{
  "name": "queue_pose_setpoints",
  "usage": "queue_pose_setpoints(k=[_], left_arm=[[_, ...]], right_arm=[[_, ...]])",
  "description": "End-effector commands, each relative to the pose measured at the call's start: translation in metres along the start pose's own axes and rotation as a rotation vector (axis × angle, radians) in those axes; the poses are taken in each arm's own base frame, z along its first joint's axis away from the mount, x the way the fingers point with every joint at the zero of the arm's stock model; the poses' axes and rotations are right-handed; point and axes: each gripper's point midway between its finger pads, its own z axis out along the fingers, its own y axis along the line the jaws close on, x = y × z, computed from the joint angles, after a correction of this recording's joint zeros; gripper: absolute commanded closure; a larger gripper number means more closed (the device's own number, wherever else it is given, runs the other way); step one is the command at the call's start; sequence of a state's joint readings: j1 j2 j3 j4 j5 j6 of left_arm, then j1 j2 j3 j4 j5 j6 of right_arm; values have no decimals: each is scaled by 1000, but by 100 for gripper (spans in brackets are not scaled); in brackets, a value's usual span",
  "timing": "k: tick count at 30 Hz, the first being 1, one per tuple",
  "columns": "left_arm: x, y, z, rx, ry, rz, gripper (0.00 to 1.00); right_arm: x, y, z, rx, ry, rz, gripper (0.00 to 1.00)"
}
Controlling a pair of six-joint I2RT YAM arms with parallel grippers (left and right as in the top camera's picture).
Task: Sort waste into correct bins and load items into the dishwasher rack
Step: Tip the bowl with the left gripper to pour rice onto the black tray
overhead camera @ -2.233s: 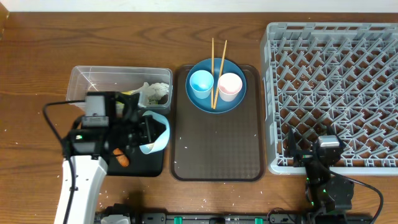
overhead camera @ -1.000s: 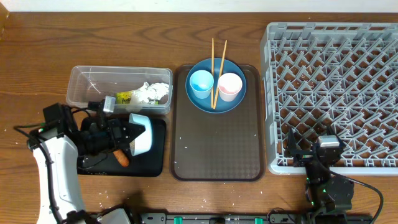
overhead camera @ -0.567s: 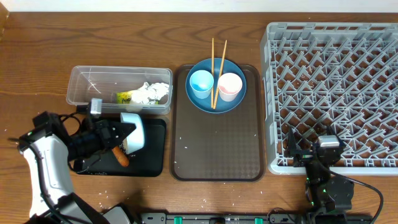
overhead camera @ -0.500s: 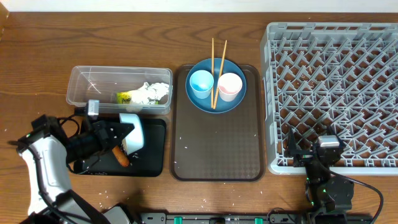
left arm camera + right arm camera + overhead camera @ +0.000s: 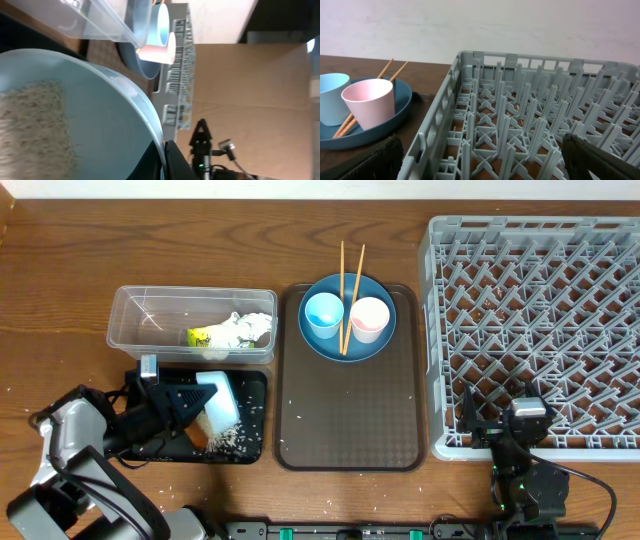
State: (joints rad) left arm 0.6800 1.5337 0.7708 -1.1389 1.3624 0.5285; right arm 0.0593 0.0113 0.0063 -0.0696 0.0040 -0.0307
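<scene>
The left gripper point(image 5: 190, 402) is clamped on the rim of the white bowl point(image 5: 218, 400). It holds the bowl tipped on its side over the black tray point(image 5: 252, 392), at 8 o'clock from the brown tray point(image 5: 350, 415) in the middle of the table point(image 5: 60, 280). In the left wrist view, rice crumbs cling to the bowl's inner wall. More rice crumbs point(image 5: 232, 440) lie scattered on the black tray at 5 o'clock from the bowl, with an orange bit point(image 5: 197, 438) just beside them at 9 o'clock.

The clear tub point(image 5: 135, 315) touches the black tray's 12 o'clock edge and holds the tissue point(image 5: 245, 328) and the wrapper point(image 5: 203, 336).

On the brown tray's 12 o'clock end sits the blue plate point(image 5: 375, 348). It carries the light blue cup point(image 5: 323, 312) and the pink cup point(image 5: 369, 318), with the chopsticks point(image 5: 342, 265) lying between them.

The grey rack point(image 5: 540, 330) stands at 3 o'clock. The right gripper point(image 5: 482, 162) sits at the rack's 6 o'clock edge with its jaws spread wide, gripping nothing.
</scene>
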Motion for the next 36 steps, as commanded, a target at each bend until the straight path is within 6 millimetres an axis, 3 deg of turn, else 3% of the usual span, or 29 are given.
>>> queue_pose_setpoints(k=[1, 15, 21, 32, 36], left_arm=[[-4, -14, -1, 82, -39, 7, 94], [9, -22, -2, 93, -10, -107, 94], [5, -17, -1, 80, -19, 19, 94], [20, -16, -1, 48, 33, 64, 94], [15, -12, -1, 40, 21, 120, 91]], right_arm=[[0, -3, 0, 13, 1, 0, 1], [0, -3, 0, 13, 1, 0, 1], [0, -3, 0, 13, 1, 0, 1], [1, -3, 0, 13, 1, 0, 1], [0, -3, 0, 13, 1, 0, 1]])
